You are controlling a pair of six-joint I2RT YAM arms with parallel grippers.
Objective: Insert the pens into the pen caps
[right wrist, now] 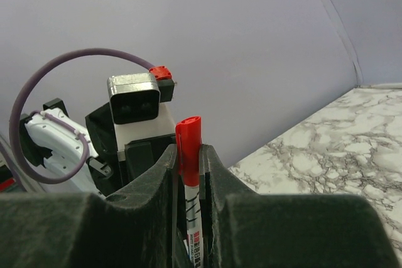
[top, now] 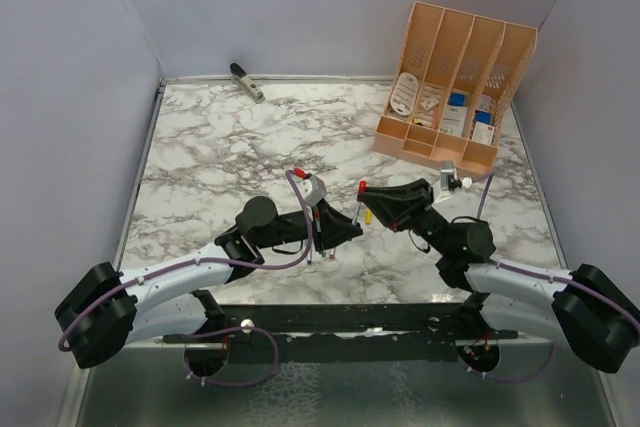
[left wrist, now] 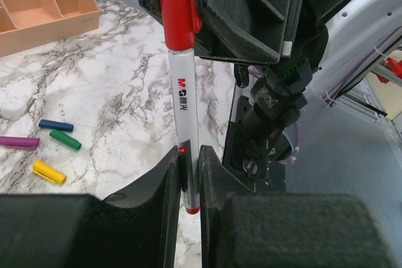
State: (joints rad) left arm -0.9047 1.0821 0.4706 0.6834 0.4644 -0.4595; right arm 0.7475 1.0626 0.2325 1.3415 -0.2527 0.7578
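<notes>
While the left gripper (left wrist: 190,174) pinches shut on the lower barrel of a white pen (left wrist: 183,105), well short of the orange organiser (top: 425,47), the right gripper (right wrist: 190,161) clamps its red cap (right wrist: 188,145); four loose caps (left wrist: 65,139) lie on the organiser's near side.

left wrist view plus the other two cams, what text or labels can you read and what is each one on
"M&G" followed by two Chinese characters: on the white barrel of the red pen, left wrist view.
Small red print on the same pen's barrel, right wrist view: too small and cut off to read.
Labels on the packets in the orange desk organizer, top view: too small to read.
</notes>
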